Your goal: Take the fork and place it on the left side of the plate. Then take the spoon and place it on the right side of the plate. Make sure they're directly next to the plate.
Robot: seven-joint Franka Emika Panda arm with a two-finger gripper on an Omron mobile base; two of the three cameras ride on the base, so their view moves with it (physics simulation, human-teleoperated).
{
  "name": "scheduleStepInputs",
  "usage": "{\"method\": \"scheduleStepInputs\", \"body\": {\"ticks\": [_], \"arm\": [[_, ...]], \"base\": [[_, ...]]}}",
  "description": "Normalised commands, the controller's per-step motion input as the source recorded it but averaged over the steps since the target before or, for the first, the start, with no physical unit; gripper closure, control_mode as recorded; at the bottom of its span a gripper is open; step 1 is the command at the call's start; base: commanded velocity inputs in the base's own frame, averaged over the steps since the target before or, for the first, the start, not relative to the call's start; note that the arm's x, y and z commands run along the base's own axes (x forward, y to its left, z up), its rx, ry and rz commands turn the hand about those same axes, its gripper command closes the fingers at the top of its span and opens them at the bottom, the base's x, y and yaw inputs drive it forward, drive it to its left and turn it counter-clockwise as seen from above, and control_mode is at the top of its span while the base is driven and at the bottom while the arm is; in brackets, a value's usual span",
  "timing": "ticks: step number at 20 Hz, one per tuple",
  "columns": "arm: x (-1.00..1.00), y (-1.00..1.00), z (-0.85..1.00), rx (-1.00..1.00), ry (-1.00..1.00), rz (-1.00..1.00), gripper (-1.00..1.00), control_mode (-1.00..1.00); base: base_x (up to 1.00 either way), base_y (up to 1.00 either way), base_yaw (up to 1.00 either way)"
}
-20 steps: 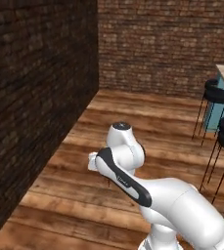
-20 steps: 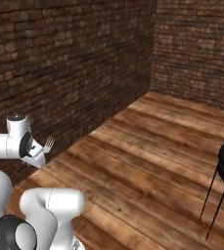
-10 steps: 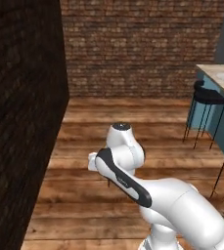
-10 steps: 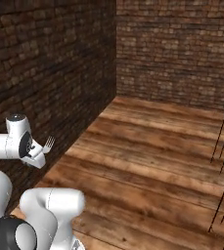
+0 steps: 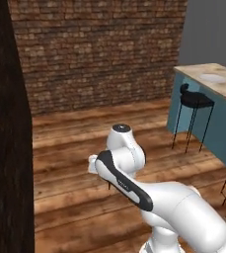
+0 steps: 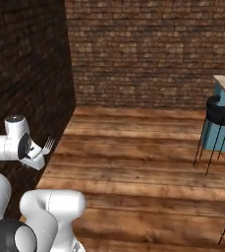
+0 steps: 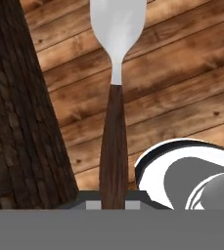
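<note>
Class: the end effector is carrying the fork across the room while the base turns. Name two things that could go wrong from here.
1. The end effector grips the fork only at the low end of its handle, so the long overhang could swing or slip.
2. The fork's tines project over the floor, with the brick wall close beside the arm; more turning might clip it.

Fork [image 7: 114, 122]: tines cut off by the hand view's top edge, handle end hidden down at the claw. In the right base view just the fork tines [image 6: 48, 144] stick out past the hand, handle hidden. Claw [image 6: 37, 152] fingers too small to make out there. Counter [image 5: 210, 81] beyond the claw is cut by the left base view's right edge.
</note>
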Motion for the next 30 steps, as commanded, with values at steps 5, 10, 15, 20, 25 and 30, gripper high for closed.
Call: {"method": "scheduleStepInputs", "body": {"ticks": [5, 10, 15, 20, 25, 30], "arm": [[0.00, 0.00, 0.00, 0.00, 0.00, 0.00, 1.00, 1.00], [0.00, 0.00, 0.00, 0.00, 0.00, 0.00, 1.00, 1.00], [0.00, 0.00, 0.00, 0.00, 0.00, 0.00, 1.00, 1.00], [0.00, 0.00, 0.00, 0.00, 0.00, 0.00, 1.00, 1.00], [0.00, 0.00, 0.00, 0.00, 0.00, 0.00, 1.00, 1.00], [0.00, 0.00, 0.00, 0.00, 0.00, 0.00, 1.00, 1.00]], "base": [[1.00, 0.32, -0.38], [1.00, -0.03, -0.22], [1.00, -0.01, -0.30], [1.00, 0.00, -0.41], [1.00, 0.00, -0.49], [1.00, 0.00, -0.45]]}}
